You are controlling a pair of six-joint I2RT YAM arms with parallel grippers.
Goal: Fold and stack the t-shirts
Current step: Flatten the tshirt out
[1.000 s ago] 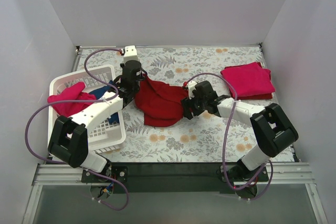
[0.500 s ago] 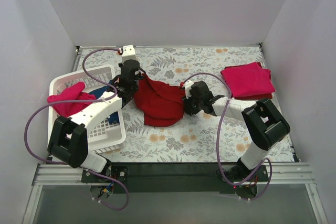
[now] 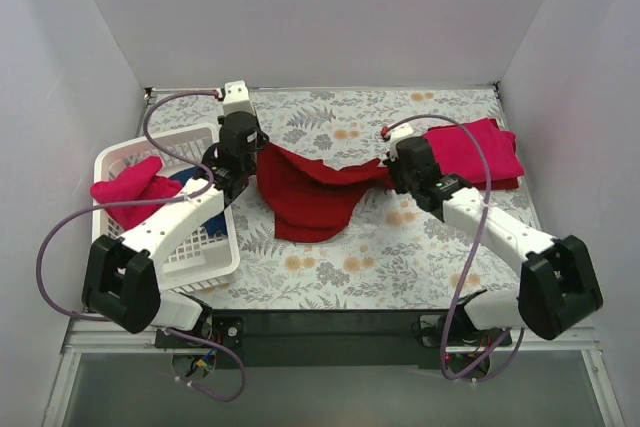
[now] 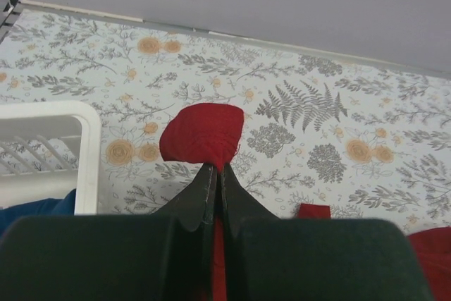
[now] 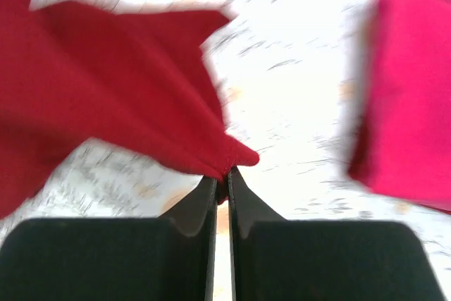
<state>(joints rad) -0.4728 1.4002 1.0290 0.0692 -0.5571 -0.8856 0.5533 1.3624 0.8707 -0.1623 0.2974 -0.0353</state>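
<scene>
Spreading step: large dark red cloth t-shirt (image 3: pixel 305 197) stretched between both grippers.
Left gripper (image 4: pixel 214 171) clamps its 10 o'clock edge, right gripper (image 5: pixel 220 177) its 3 o'clock corner; the body sags onto the centre of the floral-patterned table (image 3: pixel 400 267). Next move likely calls for lifting it higher, evenly tensioned, before folding.

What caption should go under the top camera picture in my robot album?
The left gripper and the right gripper each pinch one end of the dark red t-shirt.
</scene>
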